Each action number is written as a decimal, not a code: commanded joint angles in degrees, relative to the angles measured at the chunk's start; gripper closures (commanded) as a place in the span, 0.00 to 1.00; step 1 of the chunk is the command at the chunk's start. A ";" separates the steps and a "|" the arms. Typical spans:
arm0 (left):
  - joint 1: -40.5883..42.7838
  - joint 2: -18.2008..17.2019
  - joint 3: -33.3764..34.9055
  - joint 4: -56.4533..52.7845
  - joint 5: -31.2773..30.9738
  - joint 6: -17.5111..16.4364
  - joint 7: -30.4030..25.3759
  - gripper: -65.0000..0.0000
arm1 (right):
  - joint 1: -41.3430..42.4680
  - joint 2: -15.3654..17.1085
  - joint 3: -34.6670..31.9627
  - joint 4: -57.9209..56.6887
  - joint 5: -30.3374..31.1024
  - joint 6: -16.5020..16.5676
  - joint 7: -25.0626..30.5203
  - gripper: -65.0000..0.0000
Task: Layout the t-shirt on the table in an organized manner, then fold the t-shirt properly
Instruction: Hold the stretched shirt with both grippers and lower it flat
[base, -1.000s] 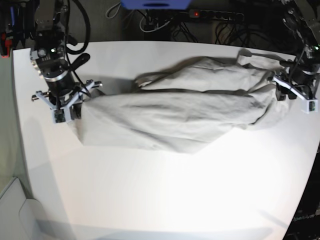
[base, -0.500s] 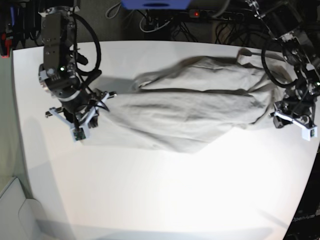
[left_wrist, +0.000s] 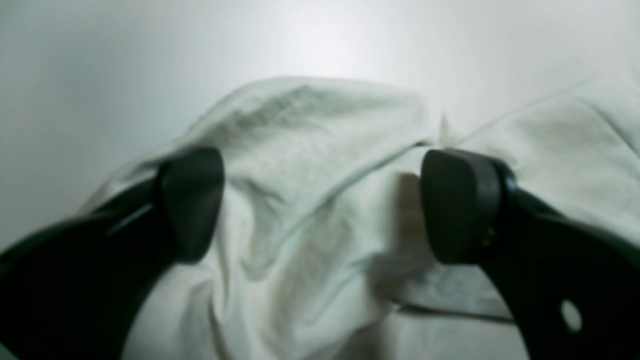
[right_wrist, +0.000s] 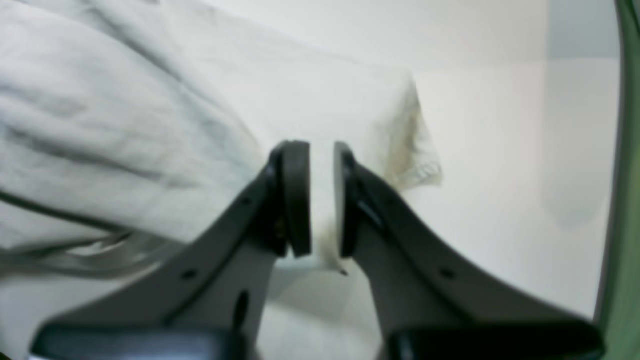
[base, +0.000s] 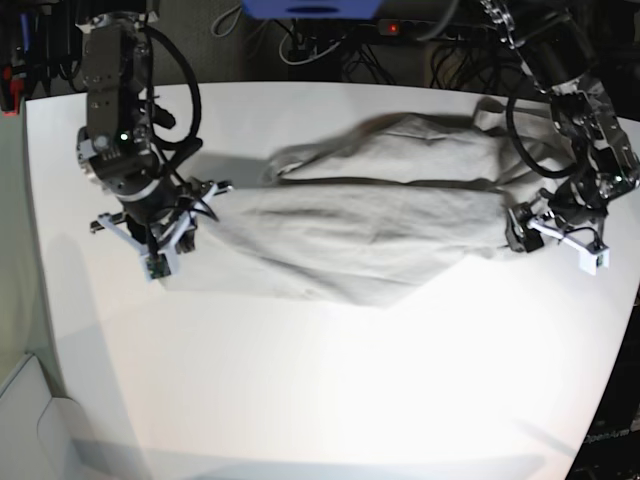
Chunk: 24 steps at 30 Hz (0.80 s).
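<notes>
The light grey-beige t-shirt (base: 380, 215) lies crumpled lengthwise across the far half of the white table (base: 330, 390). At the shirt's left end in the base view, my right gripper (base: 180, 225) holds its edge. The right wrist view shows the right gripper (right_wrist: 322, 200) shut on a fold of the t-shirt (right_wrist: 125, 125), with cloth pinched between the pads. My left gripper (base: 530, 228) sits at the shirt's right end. In the left wrist view the left gripper (left_wrist: 325, 205) is wide open, and the t-shirt (left_wrist: 310, 150) lies loose under and between its fingers (left_wrist: 192, 200).
Cables and a power strip (base: 430, 30) run behind the table's far edge, next to a blue object (base: 310, 8). A white box (base: 35, 425) sits off the table's near left corner. The table's curved edge passes close to the left arm (base: 625, 330).
My left gripper has opened, come down over the shirt's right end and shifted slightly left. Both arms came toward the near edge earlier. The right gripper keeps its hold.
</notes>
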 joint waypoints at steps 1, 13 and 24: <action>-1.75 -0.97 -0.09 0.28 -0.95 0.02 -1.49 0.06 | 0.52 0.32 0.24 0.90 0.10 -0.50 1.35 0.84; -3.51 -1.32 -0.18 -7.81 -0.95 -0.42 -1.67 0.27 | 0.00 0.41 0.33 0.90 -0.08 -0.50 1.26 0.84; -5.80 -1.15 -0.53 -5.61 -1.39 0.02 -8.61 1.00 | -0.62 2.25 0.41 0.81 -0.08 -0.50 1.26 0.84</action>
